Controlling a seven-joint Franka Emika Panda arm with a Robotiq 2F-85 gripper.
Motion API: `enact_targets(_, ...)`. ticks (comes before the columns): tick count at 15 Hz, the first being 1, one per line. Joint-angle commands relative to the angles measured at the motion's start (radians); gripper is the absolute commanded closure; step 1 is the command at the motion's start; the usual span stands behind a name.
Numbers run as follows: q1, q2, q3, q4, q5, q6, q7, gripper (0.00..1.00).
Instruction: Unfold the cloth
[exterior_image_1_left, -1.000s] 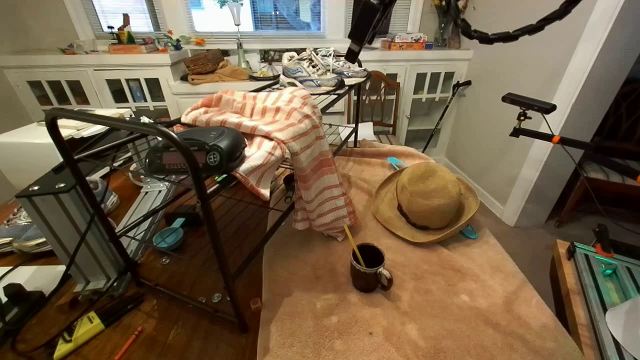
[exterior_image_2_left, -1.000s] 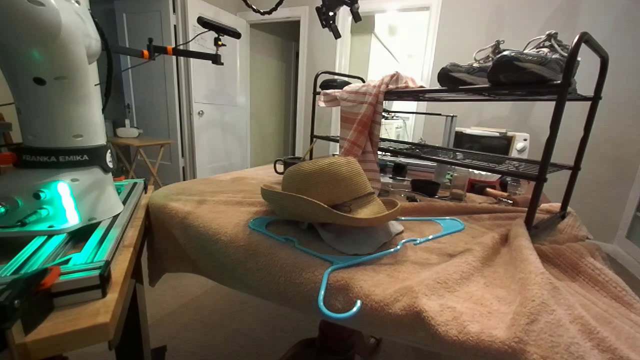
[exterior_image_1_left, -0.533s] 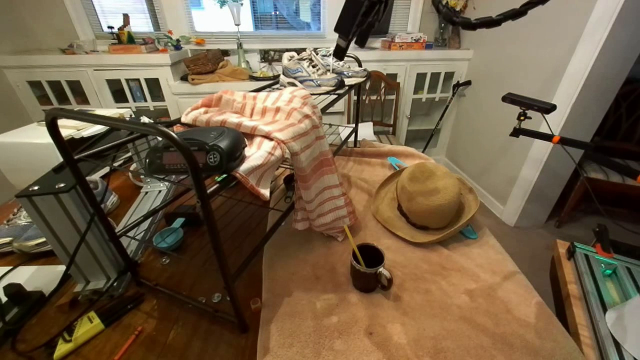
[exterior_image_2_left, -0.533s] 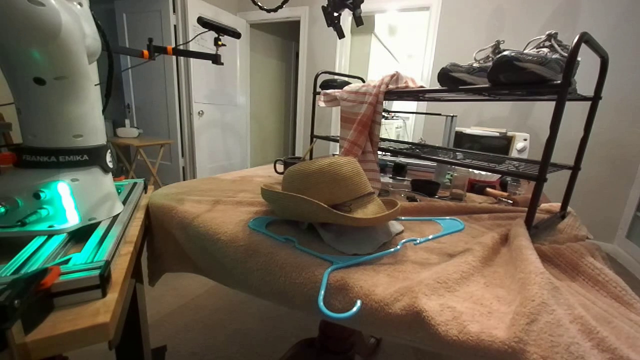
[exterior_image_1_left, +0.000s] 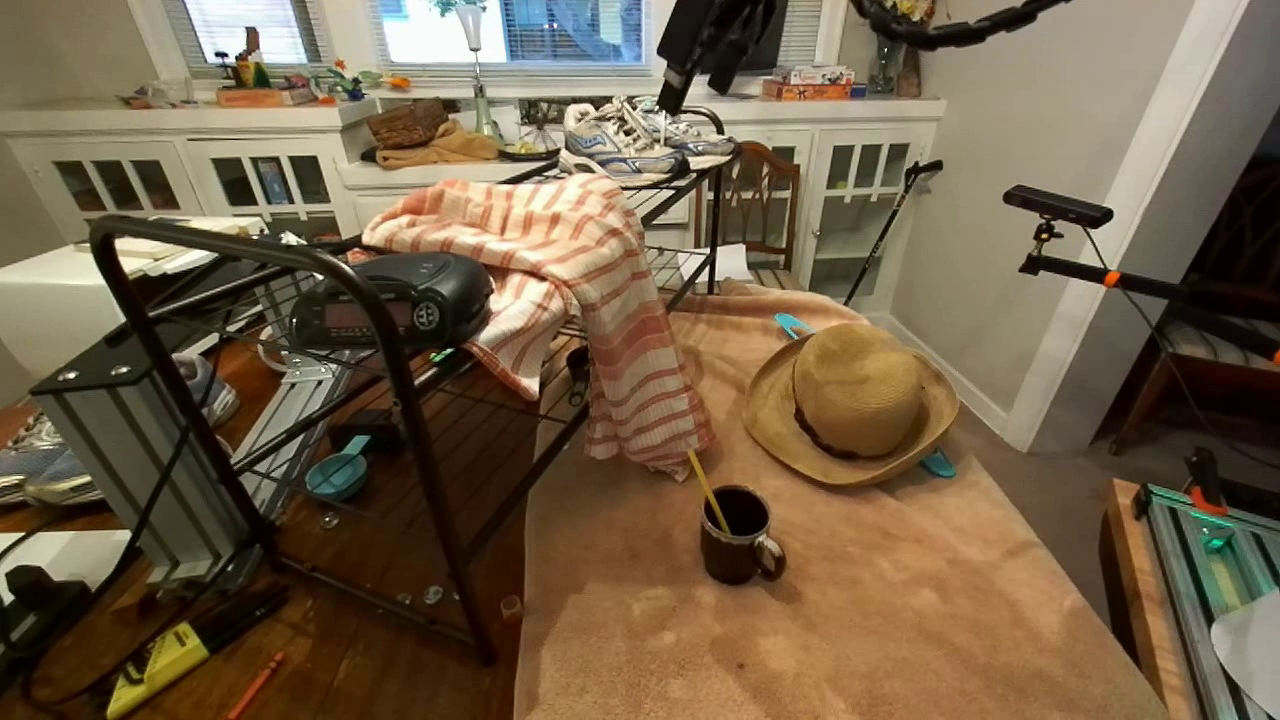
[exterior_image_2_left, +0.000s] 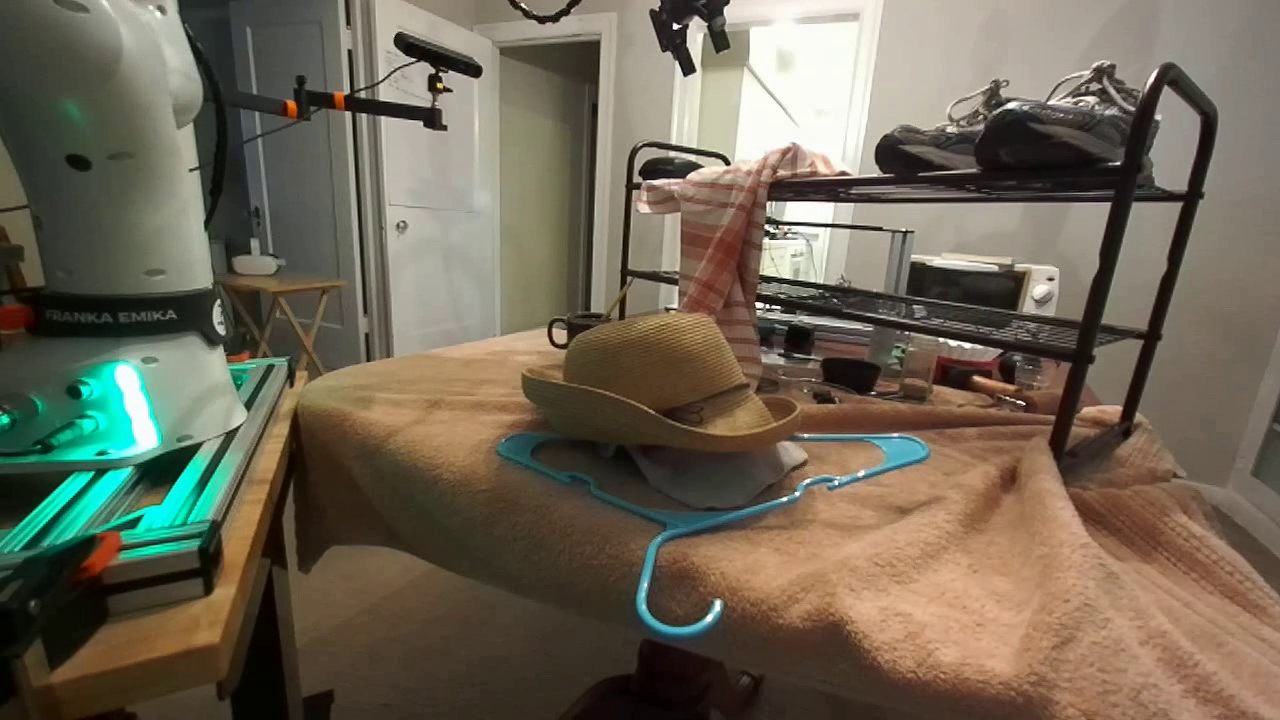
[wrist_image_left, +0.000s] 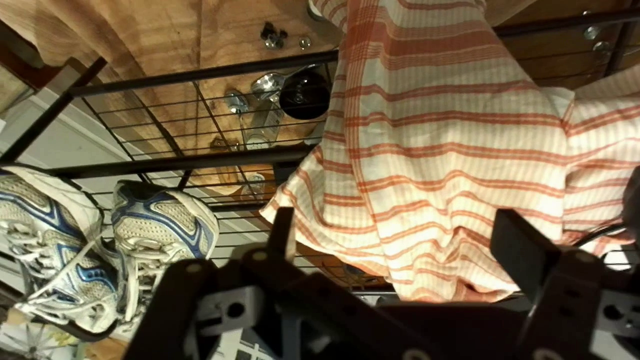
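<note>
Salmon-and-cream striped cloth: rumpled, draped over the top of a black rack, below the pincer, one end hanging down. Pincer spread wide, gripping nothing, tips clear of the cloth. Pair of shoes also up on the rack, left of the pincer in the wrist view. Clock radio lower than the pincer, just beside the cloth. Farther down from the pincer, on a tan blanket: straw hat, partly over a blue hanger; dark mug with a yellow stick leaning in it.

The pincer hangs high, its two fingers pointing down and spread wide.
</note>
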Motion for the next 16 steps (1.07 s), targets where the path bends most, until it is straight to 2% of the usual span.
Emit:
enact_targets(1, 0.002, 0.147, -0.006, 0.176, 0.006, -0.112, 0.137, 0.0)
enact_targets(4, 0.016, 0.264, -0.026, 0.321, 0.003, -0.2, 0.235, 0.0)
enact_targets(7, 0.043, 0.37, -0.057, 0.467, -0.003, -0.24, 0.364, 0.0)
enact_targets(12, 0.094, 0.533, -0.136, 0.705, -0.029, -0.328, 0.608, 0.0)
enact_targets(16, 0.114, 0.644, -0.189, 0.852, -0.015, -0.436, 0.759, 0.0)
